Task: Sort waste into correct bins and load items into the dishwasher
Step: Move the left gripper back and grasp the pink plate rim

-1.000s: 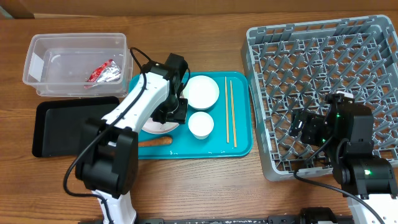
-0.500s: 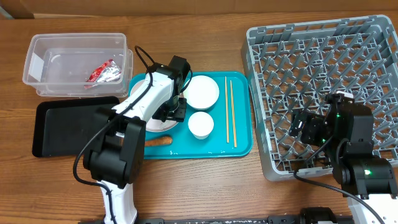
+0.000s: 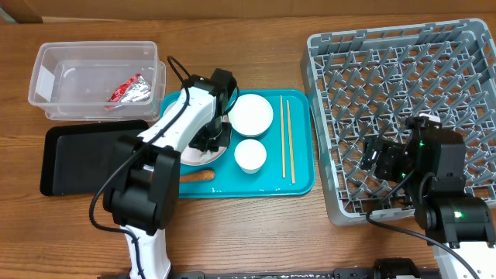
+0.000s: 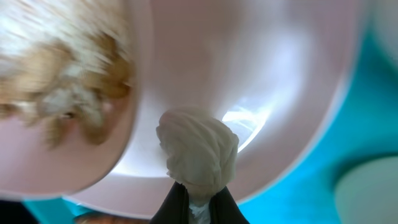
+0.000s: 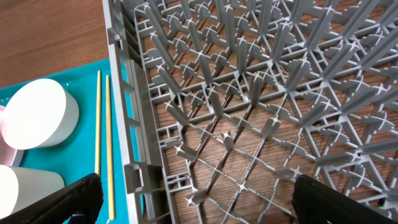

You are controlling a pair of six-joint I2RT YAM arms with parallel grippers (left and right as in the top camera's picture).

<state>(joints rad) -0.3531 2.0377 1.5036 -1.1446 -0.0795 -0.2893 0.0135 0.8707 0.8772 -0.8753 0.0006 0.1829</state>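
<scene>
- Over the last second your left gripper [image 3: 210, 140] has edged in over the plate [image 4: 261, 68] on the tray [image 3: 301, 183]; it is pinched on a white wad [image 4: 198, 151].
- The scraps [image 4: 59, 93] are still on the plate, so binning is unfinished.
- Your right gripper [image 5: 198, 202], spread wide, has stayed over the rack [image 5: 267, 93].

Left arm [image 3: 177, 124] stretched forward from base, elbow bent, wrist angled down. Left gripper [image 3: 211, 139] pointing down, held low; white wad pinched between dark fingertips in wrist view, jaws nearly closed. Right arm [image 3: 438, 167] folded close to base. Right gripper [image 3: 380, 159] spread wide, dark fingers [image 5: 71, 199] at both lower corners of wrist view.
</scene>
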